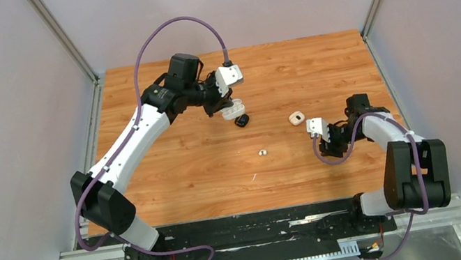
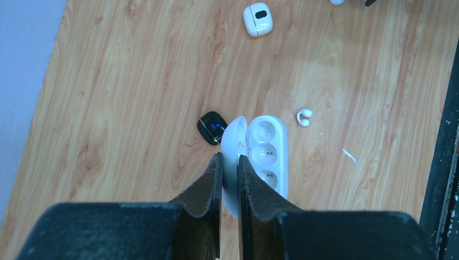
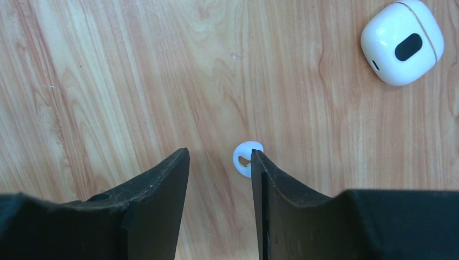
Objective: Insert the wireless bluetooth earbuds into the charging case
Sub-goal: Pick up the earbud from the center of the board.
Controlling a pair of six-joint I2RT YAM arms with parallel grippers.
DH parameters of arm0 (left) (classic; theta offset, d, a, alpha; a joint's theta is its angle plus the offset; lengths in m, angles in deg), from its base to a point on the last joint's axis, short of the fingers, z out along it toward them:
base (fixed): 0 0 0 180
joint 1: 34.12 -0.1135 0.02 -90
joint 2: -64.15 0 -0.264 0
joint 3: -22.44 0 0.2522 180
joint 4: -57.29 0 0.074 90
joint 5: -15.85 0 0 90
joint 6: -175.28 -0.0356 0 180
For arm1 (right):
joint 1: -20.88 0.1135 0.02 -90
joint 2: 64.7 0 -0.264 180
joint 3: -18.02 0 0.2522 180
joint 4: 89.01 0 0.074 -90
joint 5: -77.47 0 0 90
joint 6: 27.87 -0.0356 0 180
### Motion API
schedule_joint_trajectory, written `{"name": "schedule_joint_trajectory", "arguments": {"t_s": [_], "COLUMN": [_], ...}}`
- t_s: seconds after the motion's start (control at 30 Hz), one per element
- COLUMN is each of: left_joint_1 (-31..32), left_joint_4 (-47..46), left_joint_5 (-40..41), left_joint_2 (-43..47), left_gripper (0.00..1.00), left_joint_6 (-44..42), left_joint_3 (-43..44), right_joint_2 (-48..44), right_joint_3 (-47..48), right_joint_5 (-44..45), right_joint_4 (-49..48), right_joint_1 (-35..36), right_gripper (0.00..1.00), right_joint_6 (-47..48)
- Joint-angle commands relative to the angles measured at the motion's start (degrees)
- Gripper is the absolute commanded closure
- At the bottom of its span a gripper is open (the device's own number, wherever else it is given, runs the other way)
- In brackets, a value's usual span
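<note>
Stretching the left arm far out over the wooden table (image 1: 186, 180), elbow clearly bent and wrist bent downward. Clamping the left pincer (image 2: 229, 157) almost fully together on the raised lid (image 2: 231, 142) of the open white charging case (image 2: 268, 151), with only that thin shell between the narrow fingers. Carrying the case's base just to one side of the fingertips, its recesses facing up toward the wrist camera. Holding the base clear of the wood. Leaving a small black case (image 2: 211, 127) just ahead of the fingertips on the opposite side, on the wood below. Leaving one white clip-shaped earbud (image 2: 303, 117) loose on the wood, beyond the open base and apart from both case and pincer.

Holding the right arm folded close to its base, forearm low over the table and pointing inward. Spreading the right pincer (image 3: 219, 154) about halfway, gripping nothing. Touching, or all but touching, a second white earbud (image 3: 247, 158) with the tip of one finger (image 3: 276, 200), right at the mouth of the gap. Leaving a closed white rounded-square case (image 3: 402, 42) well ahead of this pincer, off to that same finger's side.
</note>
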Motion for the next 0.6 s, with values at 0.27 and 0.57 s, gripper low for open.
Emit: {"name": "schedule_joint_trajectory", "arguments": {"t_s": [0.27,0.57], "left_joint_1": [-0.2,-0.2], "left_joint_4": [-0.9,-0.6], "left_joint_5": [-0.1,0.1], "left_joint_2": [-0.2,-0.8], "left_gripper": [1.0,1.0], "left_joint_6": [0.7,0.6], "left_joint_3": [0.6,1.1], "right_joint_2": [5.6,7.7], "right_joint_3": [4.8,5.7], "right_joint_5": [-0.8,0.4], "right_joint_4": [0.8,1.9], "right_joint_1": [-0.2,-0.3], "right_gripper": [0.55,0.56], "right_joint_6": [2.7,4.2]}}
